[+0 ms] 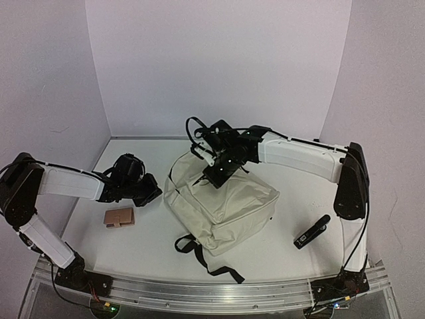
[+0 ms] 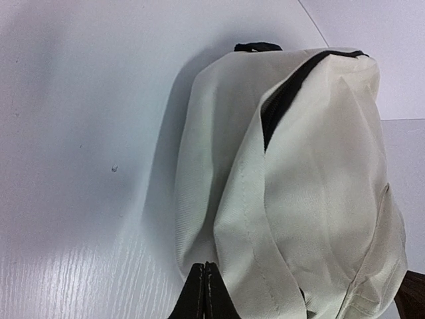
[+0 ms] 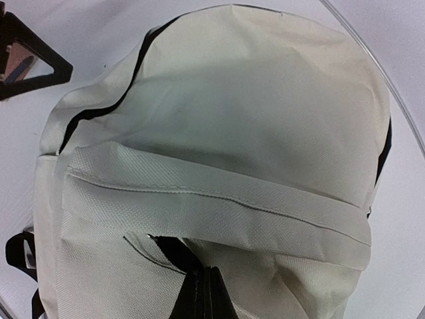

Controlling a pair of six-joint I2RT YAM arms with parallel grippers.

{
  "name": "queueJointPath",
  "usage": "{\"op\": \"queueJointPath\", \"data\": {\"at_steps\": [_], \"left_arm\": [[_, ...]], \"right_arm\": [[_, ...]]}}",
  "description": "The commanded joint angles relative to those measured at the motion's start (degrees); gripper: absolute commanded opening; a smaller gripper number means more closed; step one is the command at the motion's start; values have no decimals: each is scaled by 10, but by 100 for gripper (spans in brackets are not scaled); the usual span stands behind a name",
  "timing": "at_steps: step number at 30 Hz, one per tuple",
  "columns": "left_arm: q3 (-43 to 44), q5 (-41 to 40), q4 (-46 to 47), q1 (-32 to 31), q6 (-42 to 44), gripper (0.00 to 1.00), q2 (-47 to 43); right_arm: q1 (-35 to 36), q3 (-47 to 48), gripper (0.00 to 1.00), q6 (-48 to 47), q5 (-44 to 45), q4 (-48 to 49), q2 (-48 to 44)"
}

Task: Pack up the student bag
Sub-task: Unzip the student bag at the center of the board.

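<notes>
The left gripper (image 2: 204, 276) is clenched, fingers flat together, its tip touching the 9 o'clock edge of the bag (image 1: 229, 206). I cannot tell whether any cloth is caught between them. From these jaws the bag spreads away toward 12 to 3 o'clock, and the main zip gap (image 2: 282, 106) shows as a dark slot at about 1 o'clock, well up the fabric.

The right gripper (image 3: 208, 282) is also clenched, and it looks to be nipping a fold of the bag's cloth. A short dark slit (image 3: 171, 251) lies just at 10 o'clock of its tip, touching it. In the top view this gripper sits on the bag's far end, at about 11 o'clock of the bag's middle.

The bag lies flat mid-table (image 1: 153, 246). Its long axis, as I read it, runs from 11 to 5 o'clock, with black straps trailing at the near end. Both arms are at the bag, but the right one is closer to an opening, so spreading the mouth probably falls to it, with the left steadying the side.

A brown wallet (image 1: 119, 216) lies apart from the bag at 9 o'clock, nearer the left arm. A black bar (image 1: 312, 232) lies at 4 o'clock, nearer the right.
</notes>
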Motion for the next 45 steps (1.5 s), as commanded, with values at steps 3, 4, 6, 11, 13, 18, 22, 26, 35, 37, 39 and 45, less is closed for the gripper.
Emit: {"op": "queueJointPath", "data": {"at_steps": [3, 4, 6, 11, 13, 18, 22, 26, 35, 37, 39, 45], "left_arm": [[1, 29, 64, -23, 124, 22, -68], [4, 32, 61, -26, 147, 30, -80], [8, 50, 59, -28, 191, 49, -99], [21, 112, 80, -27, 243, 69, -100], [36, 120, 81, -27, 237, 69, -80], [52, 175, 154, -28, 189, 66, -16], [62, 203, 202, -35, 163, 65, 29], [81, 205, 211, -53, 159, 63, 56], [85, 209, 243, -73, 132, 35, 89], [81, 201, 242, -73, 129, 20, 86], [77, 188, 233, -73, 128, 11, 77], [47, 149, 200, -73, 127, 0, 39]], "right_arm": [[-27, -16, 0, 22, -93, -16, -52], [-27, -14, 0, 26, -107, -16, -52], [-28, -9, 0, 31, -125, -16, -52], [-33, 0, 0, 42, -137, -16, -47], [-36, 2, 0, 45, -139, -16, -44], [-40, 4, 0, 45, -135, -17, -44], [-41, 1, 0, 42, -121, -17, -47], [-45, -1, 0, 40, -113, -17, -47], [-47, -1, 0, 39, -112, -17, -44], [-50, -4, 0, 35, -104, -17, -45], [-57, -8, 0, 37, -94, -17, -47], [-101, -32, 0, 31, -79, -17, -63]]}}
